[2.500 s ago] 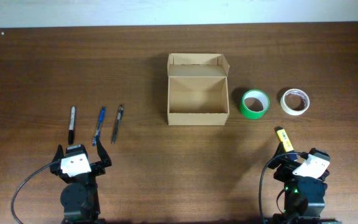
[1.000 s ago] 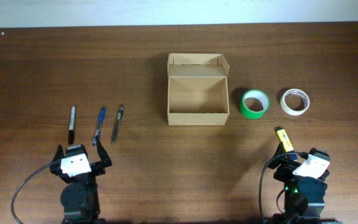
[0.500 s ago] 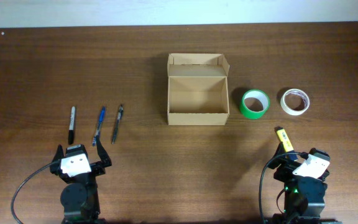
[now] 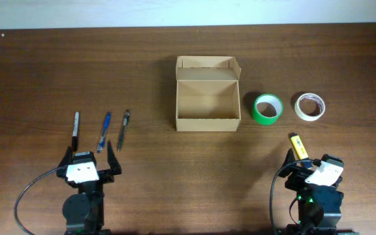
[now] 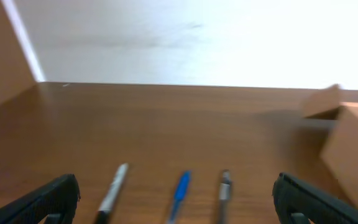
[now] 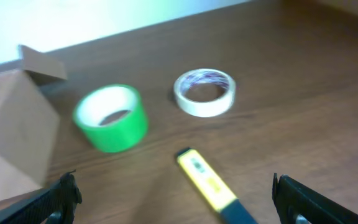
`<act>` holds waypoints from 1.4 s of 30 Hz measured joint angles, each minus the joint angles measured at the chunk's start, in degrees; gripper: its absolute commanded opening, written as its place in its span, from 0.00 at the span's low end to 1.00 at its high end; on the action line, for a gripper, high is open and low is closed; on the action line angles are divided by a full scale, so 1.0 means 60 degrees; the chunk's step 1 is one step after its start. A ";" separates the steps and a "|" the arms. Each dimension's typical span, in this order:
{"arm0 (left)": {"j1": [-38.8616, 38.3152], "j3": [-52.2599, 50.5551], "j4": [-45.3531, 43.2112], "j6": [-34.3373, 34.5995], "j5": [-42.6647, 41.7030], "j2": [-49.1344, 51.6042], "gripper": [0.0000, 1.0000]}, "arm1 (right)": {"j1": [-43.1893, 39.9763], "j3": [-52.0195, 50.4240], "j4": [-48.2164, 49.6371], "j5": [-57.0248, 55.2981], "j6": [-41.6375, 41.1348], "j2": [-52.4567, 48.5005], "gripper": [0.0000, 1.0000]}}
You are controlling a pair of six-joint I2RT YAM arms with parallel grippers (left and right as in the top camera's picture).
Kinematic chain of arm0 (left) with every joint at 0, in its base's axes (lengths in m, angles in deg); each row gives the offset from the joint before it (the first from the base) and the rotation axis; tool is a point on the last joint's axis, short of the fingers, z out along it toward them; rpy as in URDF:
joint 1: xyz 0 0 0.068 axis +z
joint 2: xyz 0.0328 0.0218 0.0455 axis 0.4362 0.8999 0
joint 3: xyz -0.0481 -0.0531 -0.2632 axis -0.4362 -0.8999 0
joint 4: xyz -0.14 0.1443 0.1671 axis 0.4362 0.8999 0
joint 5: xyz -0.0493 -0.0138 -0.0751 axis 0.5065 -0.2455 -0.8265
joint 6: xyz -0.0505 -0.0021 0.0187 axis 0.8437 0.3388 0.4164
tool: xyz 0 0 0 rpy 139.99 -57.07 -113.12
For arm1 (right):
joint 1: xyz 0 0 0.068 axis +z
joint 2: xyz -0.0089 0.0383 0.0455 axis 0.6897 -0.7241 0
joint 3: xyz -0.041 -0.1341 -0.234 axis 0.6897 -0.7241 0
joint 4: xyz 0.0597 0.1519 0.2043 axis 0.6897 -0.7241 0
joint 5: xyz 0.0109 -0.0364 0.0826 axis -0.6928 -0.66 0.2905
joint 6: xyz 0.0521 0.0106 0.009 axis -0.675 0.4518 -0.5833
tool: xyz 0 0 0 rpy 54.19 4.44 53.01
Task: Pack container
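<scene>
The container, an open tan cardboard box (image 4: 208, 103) with its flap lid folded back, stands at the table's middle and is empty inside. My left gripper (image 4: 89, 156) is open and empty just short of a black marker (image 4: 76, 123), a blue pen (image 4: 104, 130) and a grey pen (image 4: 123, 129). In the left wrist view the pens lie between its fingers (image 5: 176, 193), with the box (image 5: 353, 143) at the right. My right gripper (image 4: 312, 163) is open and empty just short of a yellow highlighter (image 4: 297, 145), which also shows in the right wrist view (image 6: 213, 185).
A green tape roll (image 4: 267, 108) and a white tape roll (image 4: 309, 106) lie right of the box; both show in the right wrist view, green (image 6: 110, 117) and white (image 6: 204, 92). The table's far edge meets a pale wall (image 5: 197, 37).
My left gripper has shifted slightly right and toward the pens. My right gripper has nudged slightly left. Nothing on the table has moved.
</scene>
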 measured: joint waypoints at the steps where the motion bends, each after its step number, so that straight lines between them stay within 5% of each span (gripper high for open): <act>1: 0.0004 0.0062 0.0219 0.0000 -0.0200 0.0004 0.99 | 0.0000 0.0000 0.0109 0.0302 -0.0011 0.0000 0.99; 7: 0.0011 0.1676 0.2076 -0.0007 -0.0576 0.0834 0.99 | 0.0000 0.0306 0.0164 0.1763 -0.0051 -0.0091 0.99; 13: 0.0011 0.5089 0.3297 -0.0441 -0.0535 0.4215 0.99 | -0.0004 0.2404 -0.0306 0.1905 -0.0029 -0.1836 0.99; 26: 0.0117 1.3460 0.6838 -0.0801 -0.1166 1.2145 0.99 | -0.0007 1.1293 -0.5431 0.2251 0.1060 -0.9267 0.99; 37: 0.0627 1.4462 0.7216 -0.0801 -0.2218 1.4433 0.99 | -0.0007 1.4600 -0.6830 0.2524 0.0743 -1.3016 1.00; 42: 0.0627 1.4462 0.7246 -0.0801 -0.2244 1.4943 0.99 | -0.0007 1.5132 -0.7162 0.2419 0.0484 -1.5551 0.86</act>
